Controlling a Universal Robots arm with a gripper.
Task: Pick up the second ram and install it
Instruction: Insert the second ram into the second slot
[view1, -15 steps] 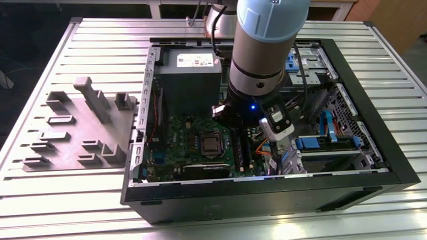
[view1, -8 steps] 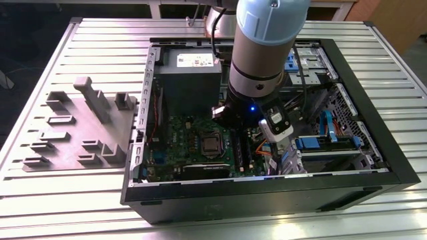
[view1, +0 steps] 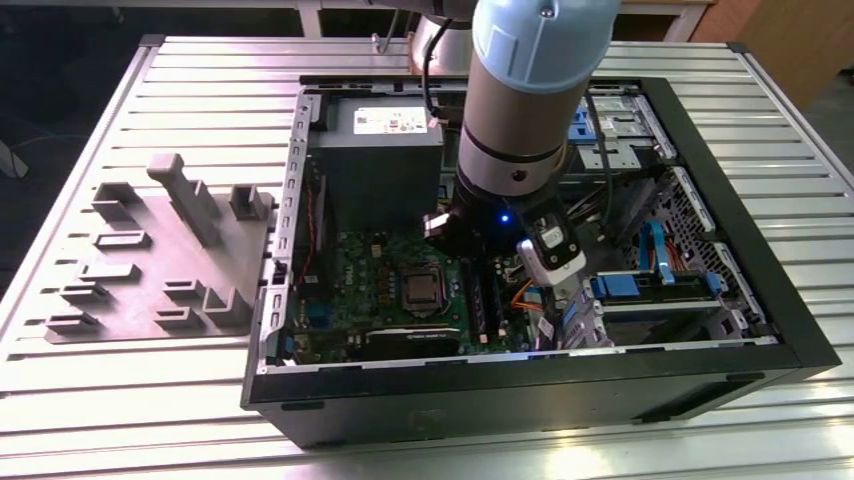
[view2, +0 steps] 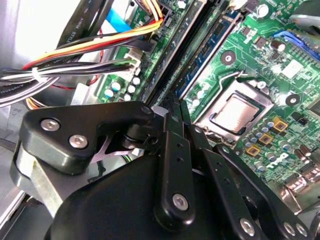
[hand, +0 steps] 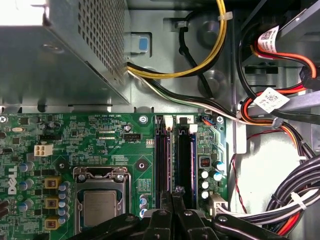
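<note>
Ram number two (hand: 185, 165) looks like the dark blue strip standing on its edge in a long black slot on the green board (hand: 100, 135). You can see it in the first wrist view. It is on the side away from the shiny square chip (hand: 100, 207), next to a row of small round cans (hand: 205, 175). Another black slot (hand: 162, 165) runs right beside it.

The gripper (hand: 176, 192) hangs low over the middle of these two slots. Its fingers (hand: 172, 196) are pressed together at the tips, and I see nothing between them. The tips are just beside the middle of the blue strip, but I cannot tell if they touch it.

In the exterior view the big arm (view1: 521, 120) reaches down into the open computer box (view1: 801, 330). The box lies on a desk (view1: 200, 90) made of metal strips. A grey box (view1: 380, 170) sits inside it, beyond the board. Yellow, orange and black wires (hand: 210, 55) bend past the slots. A grey tray (view1: 147, 250) with little holders lies on the desk at the exterior view's left.
</note>
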